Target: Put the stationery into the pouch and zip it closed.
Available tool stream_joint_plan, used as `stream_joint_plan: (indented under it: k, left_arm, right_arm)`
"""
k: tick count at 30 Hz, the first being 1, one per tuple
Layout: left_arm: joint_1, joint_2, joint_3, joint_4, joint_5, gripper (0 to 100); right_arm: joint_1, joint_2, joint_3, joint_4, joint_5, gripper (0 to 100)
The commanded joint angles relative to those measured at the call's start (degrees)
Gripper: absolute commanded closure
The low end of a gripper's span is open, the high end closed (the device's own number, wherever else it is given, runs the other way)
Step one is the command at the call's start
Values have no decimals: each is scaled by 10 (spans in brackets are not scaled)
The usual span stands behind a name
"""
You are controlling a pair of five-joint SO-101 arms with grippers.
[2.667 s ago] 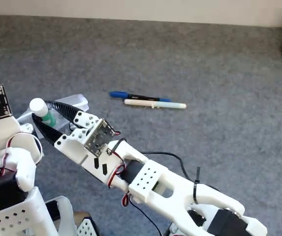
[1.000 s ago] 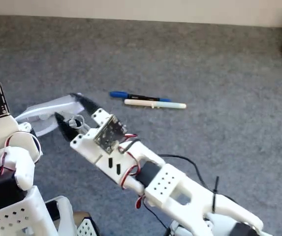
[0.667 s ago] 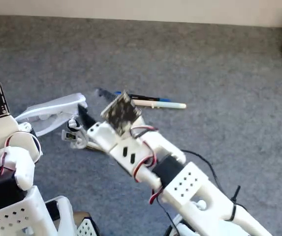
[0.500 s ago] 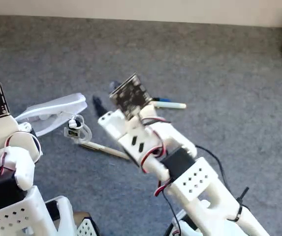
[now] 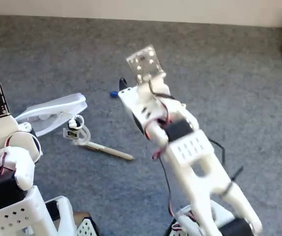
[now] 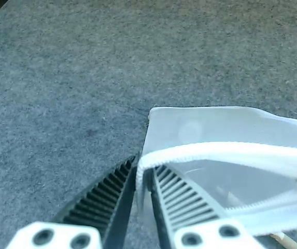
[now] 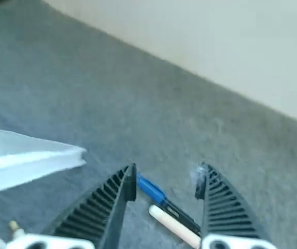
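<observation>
One pouch [image 5: 57, 105], one blue pen [image 7: 151, 189], one white pen [image 7: 173, 224], one beige stick [image 5: 109, 150].

Your left arm [image 5: 10, 162] sits folded low at the near-left edge of the high view. Your left end effector [image 6: 144, 176] is clamped, its 2 fingers pressed together on the rim of the pouch [image 6: 215, 129]. Your right arm [image 5: 190, 157] stretches forward up the middle, and your right end effector [image 7: 166, 179] is about half open, empty, pointing down and away.

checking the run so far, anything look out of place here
Yes: a thin beige stick lies on the carpet just outside the pouch, which the left gripper pinches by its edge.
</observation>
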Motion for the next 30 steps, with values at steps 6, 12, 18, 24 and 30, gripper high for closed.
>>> stream_joint_plan:
  k: [6,12,18,24,30]
  left_arm:
    - [8,0,-5,-17,6,993]
    - [8,0,-4,-17,6,993]
    - [8,0,3,-18,5,993]
    - [8,0,3,-18,5,993]
    - [7,0,3,-18,5,993]
  right_arm:
    - [16,189,-129,-7,9,818]
    - [11,268,-167,-7,9,818]
    - [-8,313,-183,-7,46,818]
    - [-36,364,-184,-7,95,818]
    - [-45,418,-218,-7,119,818]
